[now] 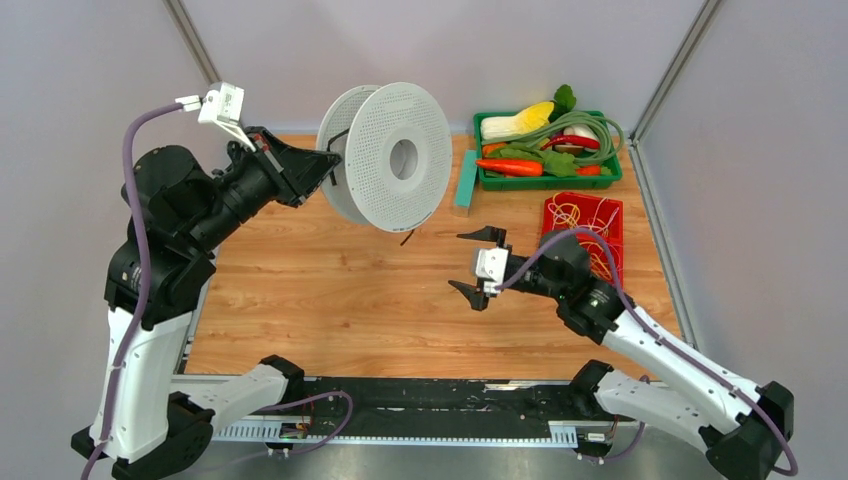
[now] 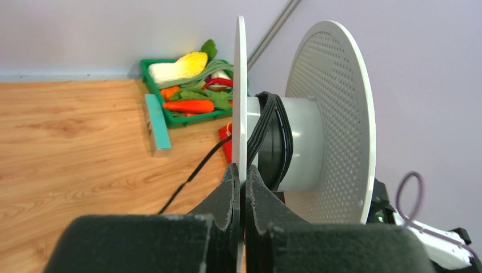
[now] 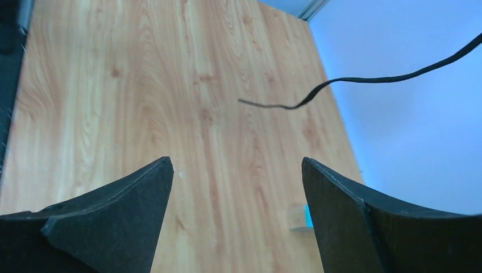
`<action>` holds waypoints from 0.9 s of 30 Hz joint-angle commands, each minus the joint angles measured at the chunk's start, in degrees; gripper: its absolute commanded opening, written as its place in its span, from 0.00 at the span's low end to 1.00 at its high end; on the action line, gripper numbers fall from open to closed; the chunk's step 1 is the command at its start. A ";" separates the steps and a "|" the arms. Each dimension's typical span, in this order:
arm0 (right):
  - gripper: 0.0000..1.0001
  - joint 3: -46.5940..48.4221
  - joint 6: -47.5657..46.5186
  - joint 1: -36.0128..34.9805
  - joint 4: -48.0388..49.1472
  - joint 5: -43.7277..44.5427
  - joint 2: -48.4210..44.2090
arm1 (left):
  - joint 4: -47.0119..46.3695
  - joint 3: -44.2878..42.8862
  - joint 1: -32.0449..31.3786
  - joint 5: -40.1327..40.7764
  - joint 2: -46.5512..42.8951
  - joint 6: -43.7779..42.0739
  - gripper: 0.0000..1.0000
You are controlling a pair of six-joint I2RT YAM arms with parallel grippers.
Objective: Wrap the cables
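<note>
- Left gripper (image 2: 241, 187) fills the bottom of its wrist view, its black fingers (image 2: 224, 199) pressed together on the thin near flange of the spool (image 2: 332, 114), pinching it
- Cable (image 2: 273, 131) is thin and black; several turns lie side by side round the pale hub, between the two white perforated flanges
- One loose tail leaves the hub at the near flange and drops slantwise toward the wooden table (image 2: 74, 148)
- From above, only a short black end shows under the spool's lower rim, just over the wood; I cannot tell whether it touches
- Seen from the right wrist, the tail comes in from the upper right as a gently curved line, and its free end lies mid-picture against the wood
- Left arm stands tall with its elbow high and its forearm reaching right and toward the back wall; it holds the spool on edge, above the back of the table, centre hole facing the top camera
- Right arm lies low, stretched from its base at the near right corner toward mid-table
- Right gripper (image 1: 478, 265) points left with its jaws spread wide and nothing between them; it sits in front of the spool and to its right, apart from the cable
- Behind it sit a green tray (image 1: 610, 180) of toy vegetables, a red tray (image 1: 550, 205) and a teal block (image 1: 466, 180)
</note>
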State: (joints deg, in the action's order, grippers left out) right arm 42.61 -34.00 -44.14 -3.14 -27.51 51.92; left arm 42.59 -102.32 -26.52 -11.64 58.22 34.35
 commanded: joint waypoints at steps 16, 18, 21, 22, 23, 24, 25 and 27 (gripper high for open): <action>0.91 -8.50 -67.50 -20.02 24.73 27.24 15.56 | -0.14 3.44 0.07 3.91 -0.38 5.99 0.00; 0.89 -8.51 -70.92 -20.02 29.56 29.33 19.34 | -0.22 3.88 0.16 3.21 -0.65 6.26 0.00; 0.87 -7.11 -74.19 -18.97 33.45 29.27 24.35 | -0.14 4.50 0.07 2.50 -1.17 6.61 0.00; 0.86 -6.32 -74.80 -18.53 33.37 29.09 25.85 | -0.14 4.76 0.07 2.41 -1.35 6.70 0.00; 0.85 -5.70 -75.68 -17.74 33.37 28.83 27.17 | -0.05 5.03 0.16 2.15 -1.44 6.87 0.00; 0.84 -5.09 -76.91 -17.04 33.98 28.48 28.83 | -0.05 5.20 0.07 1.97 -1.61 6.96 0.00; 0.83 -4.65 -78.14 -16.07 34.68 28.47 30.59 | 0.04 5.29 0.16 1.80 -1.79 7.13 0.00; 0.83 -3.85 -80.25 -14.40 37.75 26.21 33.93 | 0.13 5.64 0.07 1.71 -2.05 7.40 0.00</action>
State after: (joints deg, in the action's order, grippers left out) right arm 35.46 -107.09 -61.43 25.34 -0.01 81.28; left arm 47.88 -96.27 -26.52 -8.21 58.37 39.13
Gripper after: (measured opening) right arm 0.835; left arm 0.019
